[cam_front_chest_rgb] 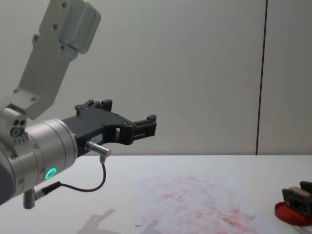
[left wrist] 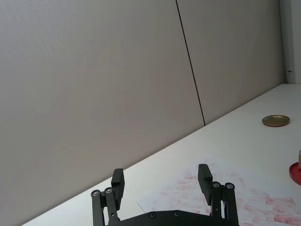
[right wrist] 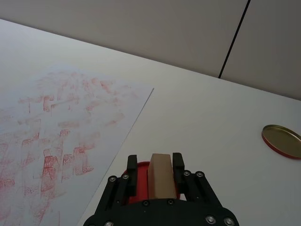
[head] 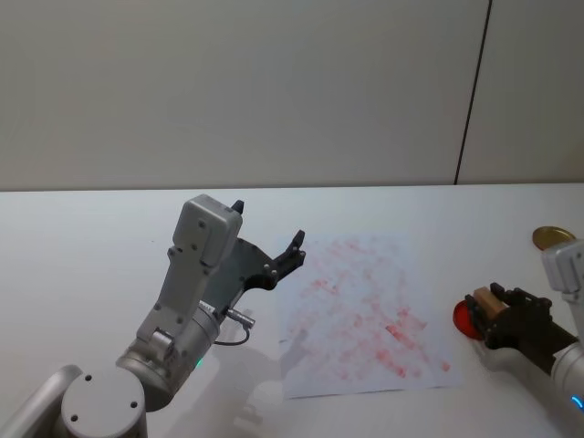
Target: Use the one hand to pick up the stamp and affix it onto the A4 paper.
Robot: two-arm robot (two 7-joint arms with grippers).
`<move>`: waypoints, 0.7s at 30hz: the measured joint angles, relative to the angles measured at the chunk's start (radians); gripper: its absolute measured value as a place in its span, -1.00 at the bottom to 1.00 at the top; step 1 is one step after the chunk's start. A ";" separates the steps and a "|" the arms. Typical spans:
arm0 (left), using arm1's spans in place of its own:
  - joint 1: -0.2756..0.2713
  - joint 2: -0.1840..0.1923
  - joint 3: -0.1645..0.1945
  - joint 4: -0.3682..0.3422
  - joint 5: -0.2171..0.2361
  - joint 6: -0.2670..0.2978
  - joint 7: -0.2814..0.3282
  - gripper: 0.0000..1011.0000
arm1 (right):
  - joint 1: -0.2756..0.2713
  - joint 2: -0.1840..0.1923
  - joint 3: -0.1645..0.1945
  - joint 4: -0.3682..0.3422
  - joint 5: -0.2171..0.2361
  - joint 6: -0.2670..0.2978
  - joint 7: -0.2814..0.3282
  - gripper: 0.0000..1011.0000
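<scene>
Right gripper (head: 493,308) sitting low at about 4 o'clock on the bench (head: 82,246), black blocky fingers opening around the stamp (head: 488,301), a small pale tan wooden block still between them, plain smooth faces. Same moment seen close up from the right wrist: gripper (right wrist: 156,168), stamp (right wrist: 161,175) upright between the two notched fingers. Right under and behind it, a flat round red dish (head: 464,321), glossy, its rim peeking out past the fingers (right wrist: 133,184). From the chest, gripper (cam_front_chest_rgb: 298,194) right above that dish (cam_front_chest_rgb: 288,213); cannot tell whether the block's bottom touches the red surface.

A4 paper (head: 360,315) lying flat in the middle of the bench, just beside the dish at its 9 o'clock, white and mottled all over with faint red and pink blocky stamp marks. Sheet's near edge runs just beside the dish. Nothing lying on the sheet between gripper and paper.

Further back at roughly 2 o'clock, a round flat gold-coloured metal lid (head: 554,238), thin raised rim, well apart from everything else.

Left gripper (head: 265,239) up in the air off the paper's 9 o'clock side, fingers spread wide with nothing between them. Big silver cylindrical wrist behind it with a green ring light (cam_front_chest_rgb: 50,173) and a thin black cable looping under.

Bench top plain matte white, pale wall panels behind with one dark vertical seam.
</scene>
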 joint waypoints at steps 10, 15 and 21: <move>0.000 0.000 0.000 0.000 0.000 0.000 0.000 0.96 | 0.003 -0.001 0.001 -0.002 0.000 -0.007 -0.003 0.39; 0.000 0.000 0.000 0.000 0.000 0.000 0.000 0.96 | 0.000 0.002 0.003 -0.020 0.001 -0.020 -0.008 0.72; 0.000 0.000 0.000 0.000 0.000 0.000 0.000 0.96 | -0.013 0.008 0.007 -0.059 0.007 -0.031 -0.012 0.97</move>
